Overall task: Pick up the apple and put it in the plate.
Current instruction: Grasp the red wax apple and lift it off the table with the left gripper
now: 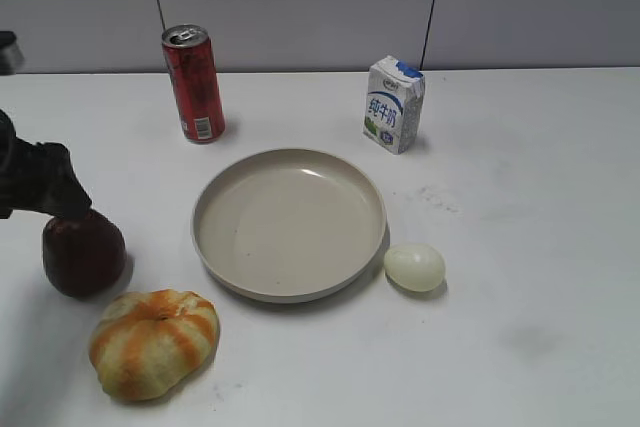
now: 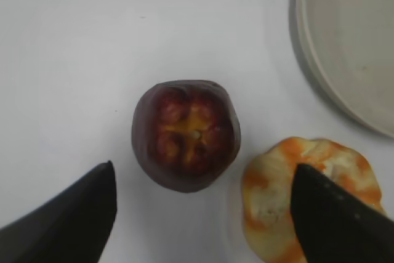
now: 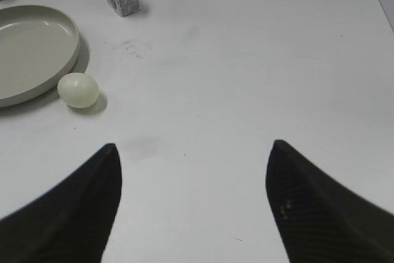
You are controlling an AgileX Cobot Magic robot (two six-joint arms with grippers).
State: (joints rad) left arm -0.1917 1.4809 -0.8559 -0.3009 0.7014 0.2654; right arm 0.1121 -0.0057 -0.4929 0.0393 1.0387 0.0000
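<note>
The dark maroon apple (image 1: 84, 255) stands on the white table at the left, its yellowish lobed top facing up in the left wrist view (image 2: 186, 134). My left gripper (image 2: 203, 173) is open and hovers just above and beside it, holding nothing; in the exterior view only its dark body (image 1: 42, 180) shows over the apple. The beige plate (image 1: 214, 202) lies empty at the centre, right of the apple; its rim shows in the left wrist view (image 2: 306, 60) and the right wrist view (image 3: 69, 56). My right gripper (image 3: 194, 152) is open and empty over bare table, out of the exterior view.
An orange-and-yellow striped bun (image 1: 153, 341) lies just in front of the apple, close to my left gripper's right finger (image 2: 306, 198). A pale egg (image 1: 414, 267) sits by the plate's right rim. A red can (image 1: 194, 83) and a milk carton (image 1: 394, 104) stand behind the plate.
</note>
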